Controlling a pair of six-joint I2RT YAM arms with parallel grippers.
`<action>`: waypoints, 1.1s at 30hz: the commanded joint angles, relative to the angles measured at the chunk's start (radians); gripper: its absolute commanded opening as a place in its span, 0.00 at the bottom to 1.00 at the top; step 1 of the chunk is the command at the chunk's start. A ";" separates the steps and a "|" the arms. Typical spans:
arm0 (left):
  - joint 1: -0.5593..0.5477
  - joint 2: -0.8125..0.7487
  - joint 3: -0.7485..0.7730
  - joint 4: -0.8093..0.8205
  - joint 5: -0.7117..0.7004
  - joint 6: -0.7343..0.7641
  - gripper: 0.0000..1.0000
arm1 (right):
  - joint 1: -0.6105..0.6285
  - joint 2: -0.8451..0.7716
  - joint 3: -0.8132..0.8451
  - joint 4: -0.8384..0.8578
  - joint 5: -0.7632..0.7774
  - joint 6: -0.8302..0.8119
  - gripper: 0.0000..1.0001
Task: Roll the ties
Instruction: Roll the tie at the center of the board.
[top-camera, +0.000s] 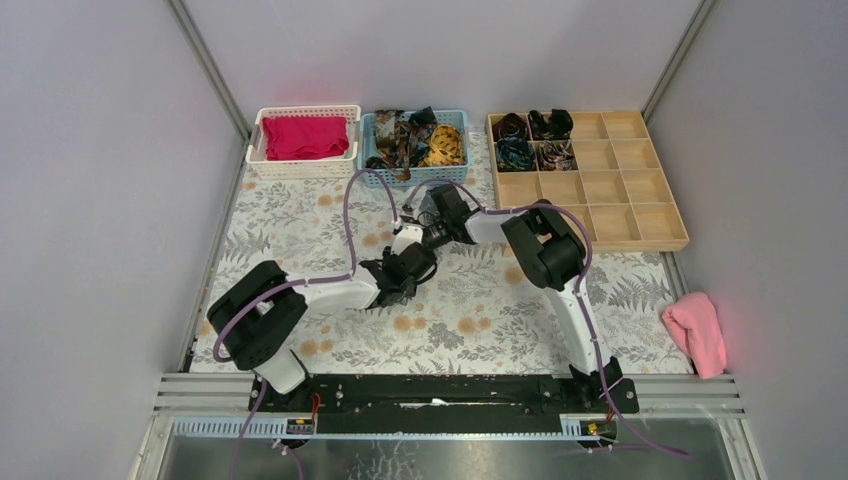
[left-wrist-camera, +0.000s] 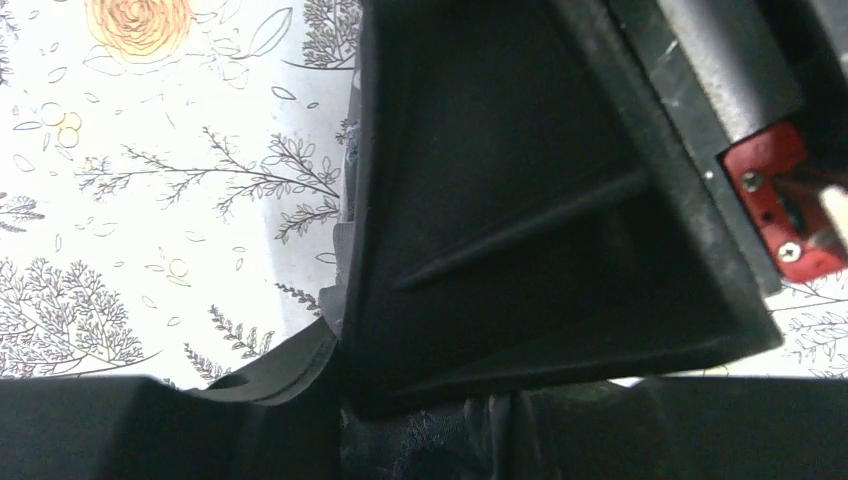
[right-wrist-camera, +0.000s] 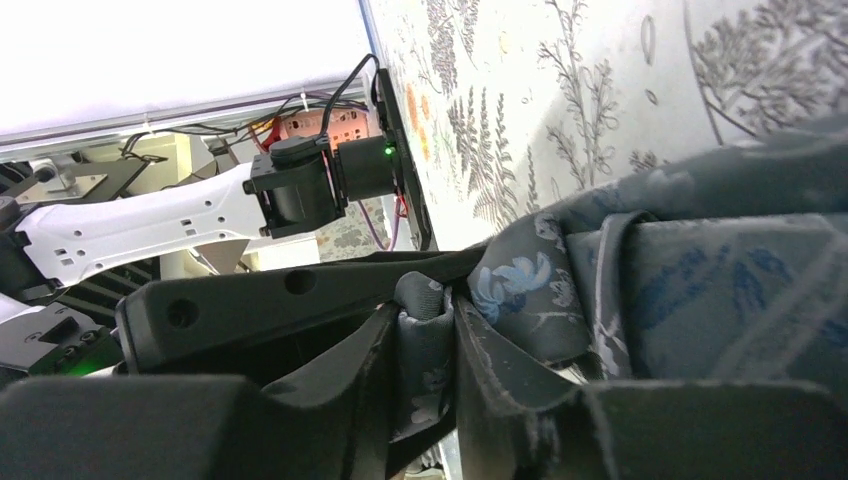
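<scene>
Tension matters most. The left gripper (top-camera: 405, 270), mid-table, crowds in so close that I cannot tell whether it is spread or pinching; it should find the loose end before any turning. Just beyond, the right gripper (right-wrist-camera: 440, 310) pinches a fold of the grey-blue tie (right-wrist-camera: 650, 280) and should hold firm. Purple cables (top-camera: 347, 215) loop close and could snag. Far back, a blue basket (top-camera: 440, 176) holds unrolled ties (top-camera: 415, 140). To its right, a wooden tray (top-camera: 630, 190) holds four coils (top-camera: 530, 140).
</scene>
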 joint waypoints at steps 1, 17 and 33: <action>0.008 0.026 0.006 -0.003 0.064 -0.012 0.37 | -0.006 -0.010 0.030 -0.077 0.026 -0.046 0.35; 0.071 0.023 0.017 -0.065 0.176 0.012 0.37 | -0.117 -0.145 0.055 -0.110 0.218 -0.088 0.69; 0.071 0.034 0.017 -0.226 0.423 -0.007 0.37 | -0.166 -0.625 -0.333 -0.210 0.688 -0.278 0.66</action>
